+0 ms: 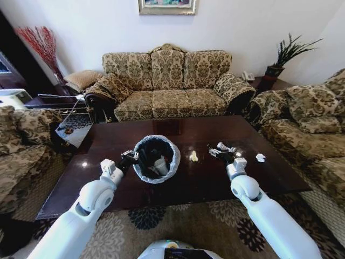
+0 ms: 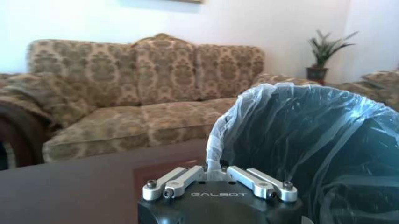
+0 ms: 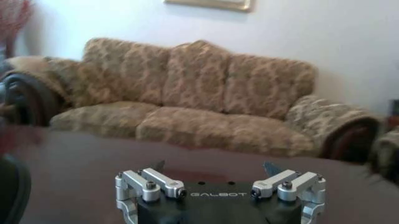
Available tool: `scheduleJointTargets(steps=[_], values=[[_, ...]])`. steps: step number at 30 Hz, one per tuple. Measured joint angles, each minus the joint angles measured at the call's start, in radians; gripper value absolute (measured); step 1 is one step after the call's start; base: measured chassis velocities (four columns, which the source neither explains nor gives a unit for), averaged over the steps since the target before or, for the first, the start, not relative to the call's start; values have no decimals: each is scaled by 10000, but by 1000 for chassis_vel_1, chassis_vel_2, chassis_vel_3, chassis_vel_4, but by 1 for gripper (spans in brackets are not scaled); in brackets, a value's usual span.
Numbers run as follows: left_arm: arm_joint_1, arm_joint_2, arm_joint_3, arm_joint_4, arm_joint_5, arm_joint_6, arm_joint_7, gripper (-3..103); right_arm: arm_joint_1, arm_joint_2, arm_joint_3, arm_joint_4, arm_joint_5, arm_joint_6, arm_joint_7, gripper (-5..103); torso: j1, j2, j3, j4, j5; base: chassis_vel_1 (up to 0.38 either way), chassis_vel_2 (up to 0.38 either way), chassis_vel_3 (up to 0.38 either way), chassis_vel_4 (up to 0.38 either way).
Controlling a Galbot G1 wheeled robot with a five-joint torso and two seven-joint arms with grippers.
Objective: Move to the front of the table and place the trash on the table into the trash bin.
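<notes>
The trash bin [image 1: 156, 158], black-lined with a pale plastic rim, stands on the dark brown table [image 1: 108, 145] near its front edge. My left gripper [image 1: 128, 157] is shut on the bin's rim plastic [image 2: 215, 154]. A white cup lies inside the bin. To the right of the bin lie a small yellowish piece [image 1: 194, 156], silvery wrappers [image 1: 222, 146] and crumpled white paper [image 1: 260, 157]. My right gripper [image 1: 221, 155] is open right at the silvery wrappers, low over the table; its fingers [image 3: 272, 167] stand wide apart with nothing between them.
A patterned sofa [image 1: 168, 86] stands behind the table, with armchairs at the left [image 1: 21, 140] and right [image 1: 312, 124]. A potted plant [image 1: 280, 59] sits on a side table at the back right. A patterned rug lies under the table's front edge.
</notes>
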Motion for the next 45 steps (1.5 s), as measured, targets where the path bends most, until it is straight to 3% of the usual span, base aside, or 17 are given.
scheduleJointTargets(steps=[4,7,12,19,27,35,38,45], values=[[0,-31,-9,0,54,1,-16,2,63,145,-239,-564,-74,-4,-318,100,0,0,0,0,5,115,98,39,14],[0,-71,21,17,101,-61,-11,2,320,489,-709,-1234,-135,-5,-339,100,1,0,1,-17,12,23,35,57,39],[7,-92,46,45,175,-185,-5,2,636,869,-1076,-1874,-195,0,-325,100,0,0,0,-12,10,7,3,25,19],[3,-28,26,143,273,-372,-88,2,1001,1518,-1451,-2886,-482,-51,325,100,1,0,1,-11,8,0,0,0,0],[-41,-30,66,225,273,-383,-81,2,1047,1644,-1318,-3391,-648,41,517,101,0,0,0,-12,7,0,0,0,0],[-131,-22,149,287,279,-383,-61,2,964,1682,-1180,-3515,-680,94,430,80,0,0,0,-12,7,0,0,0,0],[-164,3,168,290,272,-383,-61,2,941,1711,-1144,-3581,-669,94,455,64,0,0,1,-11,8,0,0,0,0],[-181,10,182,313,259,-393,-60,2,936,1747,-1118,-3759,-615,120,499,42,0,0,0,-12,9,0,0,0,0]])
